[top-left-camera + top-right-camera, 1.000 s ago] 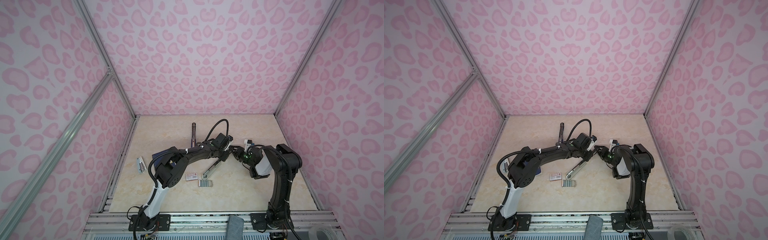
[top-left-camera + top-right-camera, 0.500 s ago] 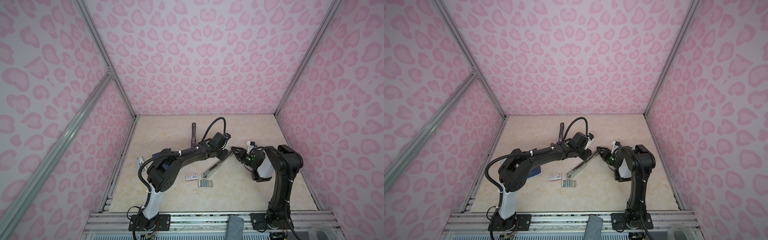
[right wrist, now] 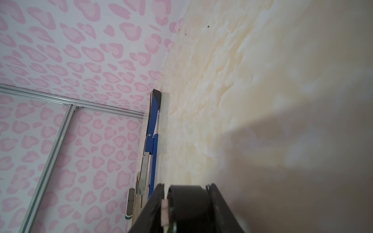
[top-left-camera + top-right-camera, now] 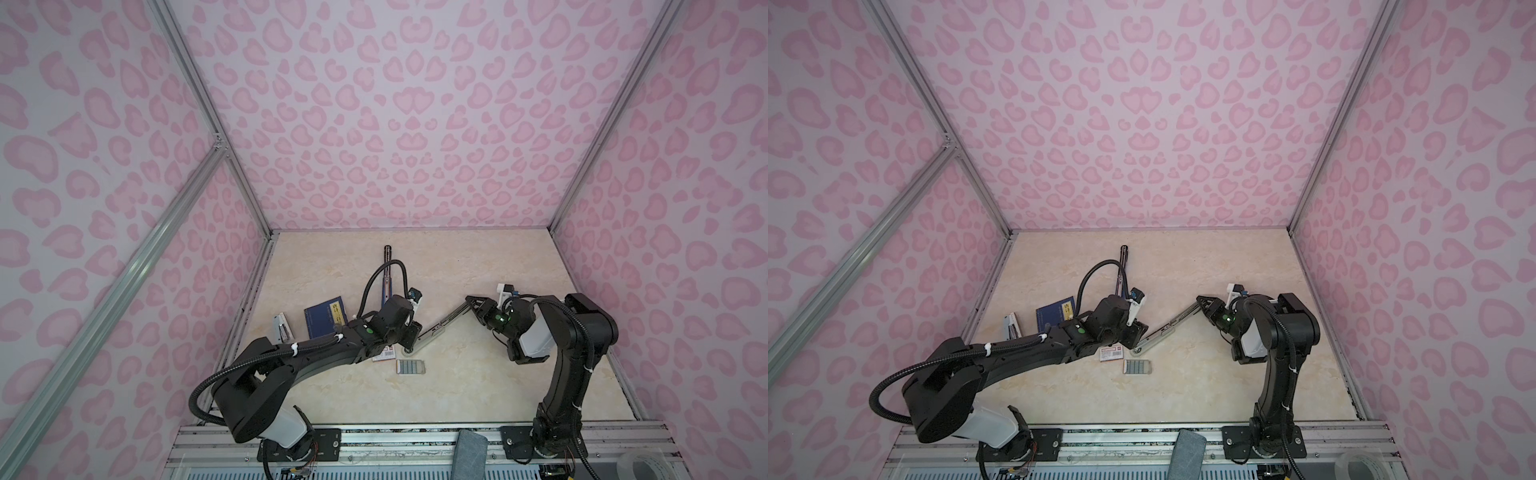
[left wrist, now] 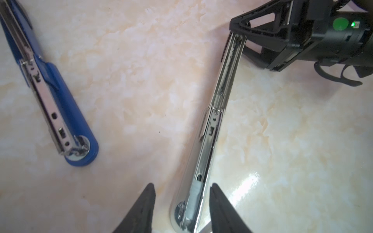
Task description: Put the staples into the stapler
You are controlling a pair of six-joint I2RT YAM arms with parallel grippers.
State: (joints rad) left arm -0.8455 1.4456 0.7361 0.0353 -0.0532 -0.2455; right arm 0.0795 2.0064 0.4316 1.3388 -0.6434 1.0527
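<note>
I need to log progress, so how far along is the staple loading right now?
Done: the tray is out of its white box, and the silver stapler shows its open channel. In hand: the right tool clamps one end while the left tool hovers above the other, jaws open. Left: the staples sit in the tray; none picked up.

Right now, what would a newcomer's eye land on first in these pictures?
The long silver stapler runs slanted across mid-table, its far end pinched in the right gripper, its near end below the open left gripper. A small tray of staples sits beside that near end; pink heart walls surround everything.
</note>
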